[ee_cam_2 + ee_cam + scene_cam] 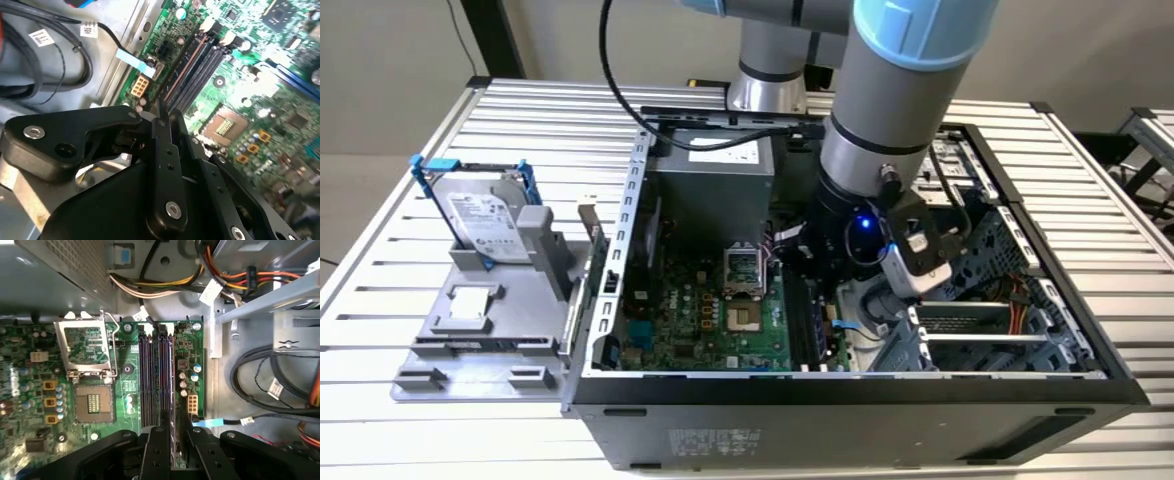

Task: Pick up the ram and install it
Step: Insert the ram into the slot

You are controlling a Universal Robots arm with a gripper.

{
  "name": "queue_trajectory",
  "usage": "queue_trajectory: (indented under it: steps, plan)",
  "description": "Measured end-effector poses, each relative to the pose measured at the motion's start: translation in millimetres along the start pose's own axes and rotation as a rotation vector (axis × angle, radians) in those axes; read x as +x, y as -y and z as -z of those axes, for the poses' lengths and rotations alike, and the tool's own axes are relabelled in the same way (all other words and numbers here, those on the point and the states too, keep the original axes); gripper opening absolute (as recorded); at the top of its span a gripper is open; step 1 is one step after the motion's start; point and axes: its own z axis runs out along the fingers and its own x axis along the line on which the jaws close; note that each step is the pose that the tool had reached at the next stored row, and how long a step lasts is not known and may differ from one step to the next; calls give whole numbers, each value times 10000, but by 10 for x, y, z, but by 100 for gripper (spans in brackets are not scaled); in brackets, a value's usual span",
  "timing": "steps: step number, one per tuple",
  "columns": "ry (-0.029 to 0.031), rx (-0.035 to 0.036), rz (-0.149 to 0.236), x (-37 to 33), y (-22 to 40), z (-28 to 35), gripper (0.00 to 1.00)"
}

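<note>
My gripper (pixel 825 285) reaches down inside the open computer case (pixel 854 395), over the green motherboard (pixel 707 320). In both wrist views its black fingers (pixel 159 450) stand close together, shut on the ram (pixel 173 440). The ram is a thin dark stick seen edge-on (pixel 161 106). It lines up lengthwise with the long black memory slots (pixel 156 375), over the slot nearest the board's edge. How deep it sits in the slot is hidden by the fingers. The gripper (pixel 165 119) is right at the slots (pixel 197 65).
A CPU socket (pixel 92 407) with its metal latch frame lies beside the slots. Cable bundles (pixel 165 282) and a metal bracket (pixel 260 300) crowd the far side. Outside the case, on the exterior view's left, a silver hard drive (pixel 487 220) stands in a grey fixture (pixel 474 335).
</note>
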Motion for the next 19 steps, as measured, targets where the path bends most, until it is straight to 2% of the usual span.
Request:
queue_trajectory:
  steps: [1,2,6,7,19]
  plan:
    - [0,-3,0,-1,0,47,100]
    - [-2,-11,1,-1,0,64,100]
    - [-2,-26,2,-1,0,63,100]
    - [-2,-25,2,-1,0,64,0]
    - [-3,-24,8,-1,1,64,0]
